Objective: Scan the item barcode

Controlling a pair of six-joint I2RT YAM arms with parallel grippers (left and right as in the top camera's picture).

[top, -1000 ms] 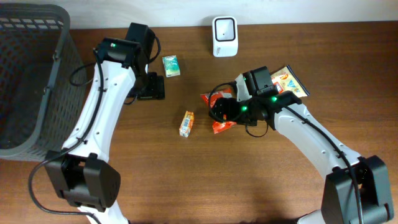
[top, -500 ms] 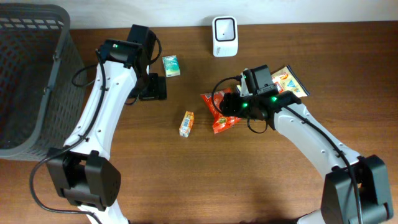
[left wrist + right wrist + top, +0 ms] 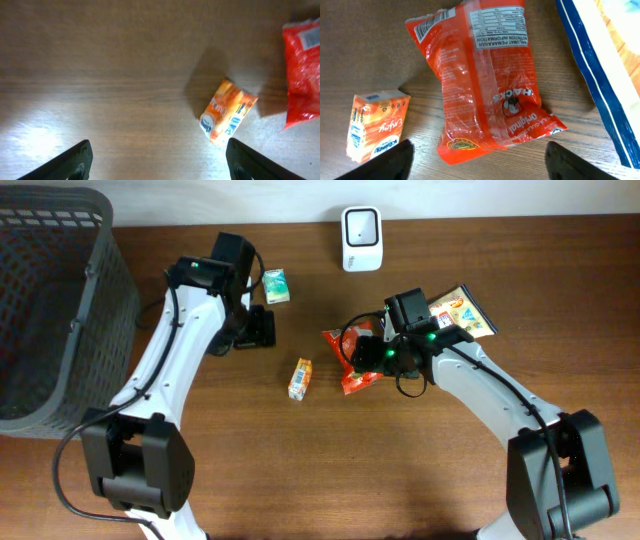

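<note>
Beside red bag (image 3: 485, 75), orange carton (image 3: 375, 125); left claw (image 3: 159, 146), right claw (image 3: 480, 146) both wide, empty.

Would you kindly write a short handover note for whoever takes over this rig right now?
Left gripper: open, empty, above the table near the orange carton.
Right gripper: open, empty, hovering over the red snack bag.
The scanner stands at the far edge; the green box and yellow bag lie nearby.
Done: nothing is held or scanned yet.
Left: grasp an item and present its barcode to the scanner.
</note>
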